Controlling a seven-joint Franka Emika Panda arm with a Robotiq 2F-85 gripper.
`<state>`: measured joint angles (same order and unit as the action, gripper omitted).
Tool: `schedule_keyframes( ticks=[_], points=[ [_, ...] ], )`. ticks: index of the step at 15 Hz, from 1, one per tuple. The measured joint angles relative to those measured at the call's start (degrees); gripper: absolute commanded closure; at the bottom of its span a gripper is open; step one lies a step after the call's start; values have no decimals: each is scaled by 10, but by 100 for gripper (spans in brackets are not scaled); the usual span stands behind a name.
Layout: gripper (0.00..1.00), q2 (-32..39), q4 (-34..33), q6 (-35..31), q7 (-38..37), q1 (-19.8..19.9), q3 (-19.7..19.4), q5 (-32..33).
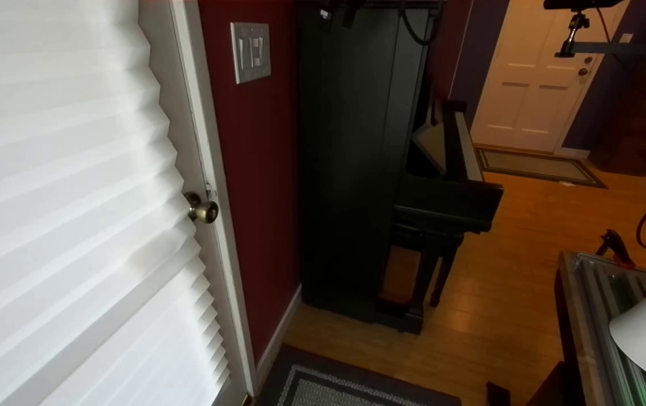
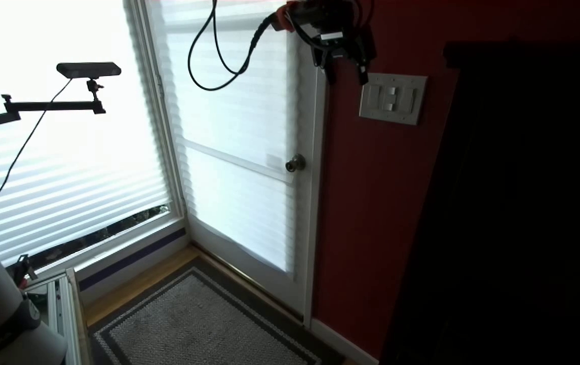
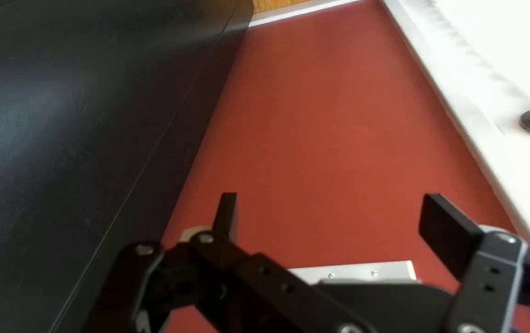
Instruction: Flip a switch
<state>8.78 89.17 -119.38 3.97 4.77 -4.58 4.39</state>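
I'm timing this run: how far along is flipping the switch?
Approach looks done: open jaws hang near the switch plate. In hand: perhaps aiming, nothing gripped. Left, probably: the flip; no contact is clear, though I can't tell if that's already happened.

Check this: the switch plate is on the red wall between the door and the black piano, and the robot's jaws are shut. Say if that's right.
Not quite: the jaws are open, with a wide gap between them, as the wrist view shows. The rest is right: the switch plate is on the red wall between the door and the black piano.
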Motion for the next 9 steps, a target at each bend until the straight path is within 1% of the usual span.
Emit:
schedule_keyframes(
  ticks=[2, 4, 9],
  points=[
    [0, 34, -28, -22, 1, -1, 0, 3],
    [0, 53, -45, -27, 1, -2, 1, 4],
    [0, 56, -54, -27, 1, -2, 1, 4]
  ],
)
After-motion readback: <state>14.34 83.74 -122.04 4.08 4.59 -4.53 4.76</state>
